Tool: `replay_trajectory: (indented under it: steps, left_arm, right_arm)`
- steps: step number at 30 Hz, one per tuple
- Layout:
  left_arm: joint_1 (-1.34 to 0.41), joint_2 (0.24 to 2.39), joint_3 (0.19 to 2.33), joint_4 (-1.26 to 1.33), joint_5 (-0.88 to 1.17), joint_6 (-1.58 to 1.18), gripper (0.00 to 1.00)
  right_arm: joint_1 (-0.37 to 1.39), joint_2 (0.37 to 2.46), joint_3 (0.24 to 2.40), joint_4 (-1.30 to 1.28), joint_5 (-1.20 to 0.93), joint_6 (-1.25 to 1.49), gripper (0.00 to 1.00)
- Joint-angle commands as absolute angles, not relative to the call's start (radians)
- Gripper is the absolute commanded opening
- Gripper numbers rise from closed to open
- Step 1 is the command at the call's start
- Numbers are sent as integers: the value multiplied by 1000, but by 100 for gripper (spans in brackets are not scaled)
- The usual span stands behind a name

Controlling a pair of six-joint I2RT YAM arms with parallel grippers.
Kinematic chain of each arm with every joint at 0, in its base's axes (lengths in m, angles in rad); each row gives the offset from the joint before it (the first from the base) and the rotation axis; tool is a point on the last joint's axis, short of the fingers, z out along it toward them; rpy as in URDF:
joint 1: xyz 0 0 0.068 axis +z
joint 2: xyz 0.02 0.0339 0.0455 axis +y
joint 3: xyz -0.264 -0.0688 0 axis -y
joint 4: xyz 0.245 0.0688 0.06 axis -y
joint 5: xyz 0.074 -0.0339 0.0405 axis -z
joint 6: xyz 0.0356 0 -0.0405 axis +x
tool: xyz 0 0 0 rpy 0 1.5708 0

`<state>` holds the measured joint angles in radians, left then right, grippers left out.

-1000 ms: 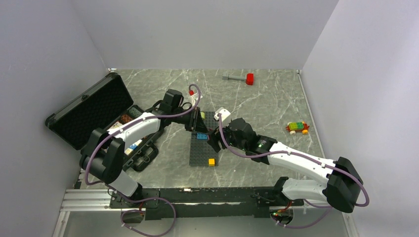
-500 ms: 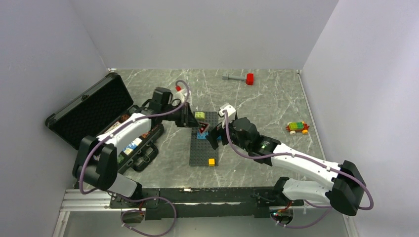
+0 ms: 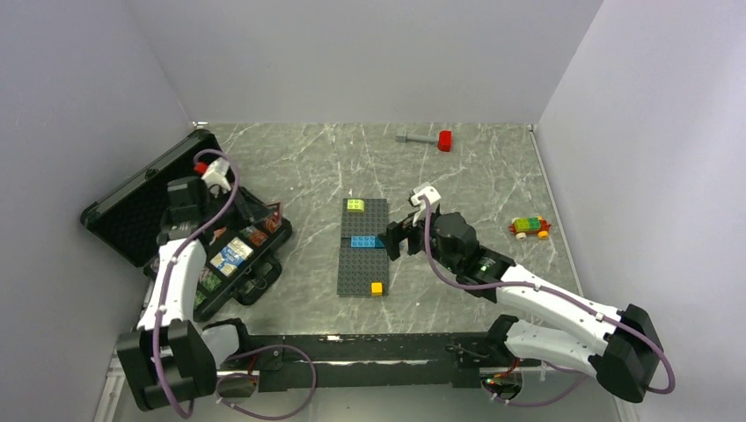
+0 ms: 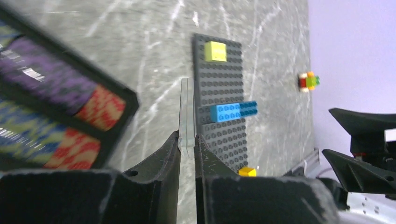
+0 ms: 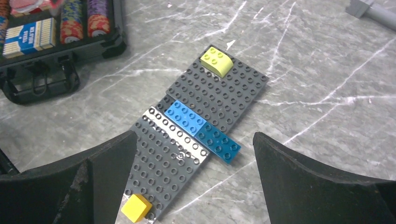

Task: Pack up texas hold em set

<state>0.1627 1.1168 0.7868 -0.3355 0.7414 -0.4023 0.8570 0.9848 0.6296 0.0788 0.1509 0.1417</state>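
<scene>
Texas hold em set is mostly sitting in the open black case (image 3: 154,198) on the left side of the table (image 3: 475,176), with the blue-white card pack (image 3: 230,256) and chip rows (image 5: 74,23) in their slots. Left hand (image 4: 187,140) is pinching a thin clear plate (image 4: 186,109) on edge, just beside the case's corner, I'd guess so it can slide down into a slot. Right hand (image 5: 194,136) is spread wide with nothing in it, hanging over the grey baseplate (image 5: 243,86), probably just keeping out of the way. Up close the plate shows edge-on, so its face is unreadable. From overhead only a reddish speck shows there. Chips are blurred in the left wrist view, and the right wrist view cuts the case off.
</scene>
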Motion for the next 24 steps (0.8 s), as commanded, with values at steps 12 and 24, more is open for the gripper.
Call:
replay_trajectory:
  steps: [12, 24]
  left_arm:
    - [605, 886, 634, -485, 689, -399, 0]
    - [677, 933, 592, -486, 610, -405, 0]
  right_arm:
    - [700, 885, 554, 163, 8, 171, 100]
    - [686, 874, 545, 146, 5, 163, 100]
